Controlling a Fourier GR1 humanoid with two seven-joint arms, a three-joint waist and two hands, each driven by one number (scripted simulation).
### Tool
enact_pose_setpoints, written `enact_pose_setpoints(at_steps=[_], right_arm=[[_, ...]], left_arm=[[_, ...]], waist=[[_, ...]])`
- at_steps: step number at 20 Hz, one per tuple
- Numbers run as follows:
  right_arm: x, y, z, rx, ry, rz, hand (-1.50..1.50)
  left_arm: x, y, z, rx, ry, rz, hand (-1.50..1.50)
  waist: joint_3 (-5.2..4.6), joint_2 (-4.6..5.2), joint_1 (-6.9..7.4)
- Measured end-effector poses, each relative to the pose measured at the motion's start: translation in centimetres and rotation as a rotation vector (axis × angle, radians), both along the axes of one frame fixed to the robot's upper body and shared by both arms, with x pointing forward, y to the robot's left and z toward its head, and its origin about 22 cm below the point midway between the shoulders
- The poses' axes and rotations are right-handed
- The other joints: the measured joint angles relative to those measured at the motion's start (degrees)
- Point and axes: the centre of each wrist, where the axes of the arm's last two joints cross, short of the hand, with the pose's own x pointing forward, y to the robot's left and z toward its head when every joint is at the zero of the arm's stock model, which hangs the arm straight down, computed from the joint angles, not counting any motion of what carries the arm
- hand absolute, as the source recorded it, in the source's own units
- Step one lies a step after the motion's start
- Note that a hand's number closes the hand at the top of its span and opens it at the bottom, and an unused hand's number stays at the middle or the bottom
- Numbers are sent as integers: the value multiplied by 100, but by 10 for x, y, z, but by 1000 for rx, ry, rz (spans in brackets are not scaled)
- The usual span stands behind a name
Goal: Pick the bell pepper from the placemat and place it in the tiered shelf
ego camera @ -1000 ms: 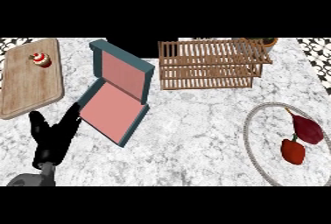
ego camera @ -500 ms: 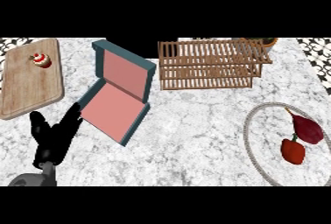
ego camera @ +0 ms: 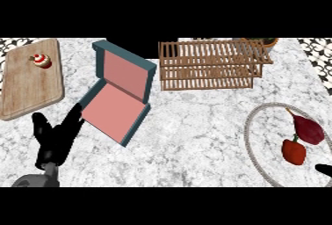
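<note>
A red bell pepper (ego camera: 294, 151) lies on a round grey-rimmed placemat (ego camera: 254, 145) at the right of the counter. A dark red vegetable (ego camera: 308, 129) lies right behind it. The wooden tiered shelf (ego camera: 211, 63) stands at the back, right of centre, with nothing on its slats. My left hand (ego camera: 55, 143) rests open at the lower left with its fingers up, far from the pepper. Only a black tip of my right hand (ego camera: 324, 169) shows at the right edge, just right of and below the pepper and not touching it.
An open teal box with a pink lining (ego camera: 120, 94) sits left of centre, close to my left hand. A wooden board (ego camera: 26, 88) at the far left carries a cupcake (ego camera: 42, 60). A plant pot (ego camera: 262, 41) stands behind the shelf.
A black tip of my right hand has come into view at the lower right edge near the placemat. My left hand and the objects have stayed put.
</note>
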Motion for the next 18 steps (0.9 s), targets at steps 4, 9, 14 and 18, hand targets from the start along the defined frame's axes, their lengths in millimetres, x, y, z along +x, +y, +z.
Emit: enact_pose_setpoints(at_steps=[4,9,14,18], right_arm=[[9,11,-5,-10,8,-7,-150],[11,18,-18,-22,33,-12,-150],[20,28,-32,-47,73,-20,-150],[29,29,-38,-70,95,-27,-150]], left_arm=[[-1,2,0,3,-2,-1,0],[1,4,3,8,11,0,0],[-1,3,3,5,5,0,0],[0,6,4,4,8,-2,0]], waist=[[-1,0,3],[-4,3,2],[-5,7,5],[-7,8,6]])
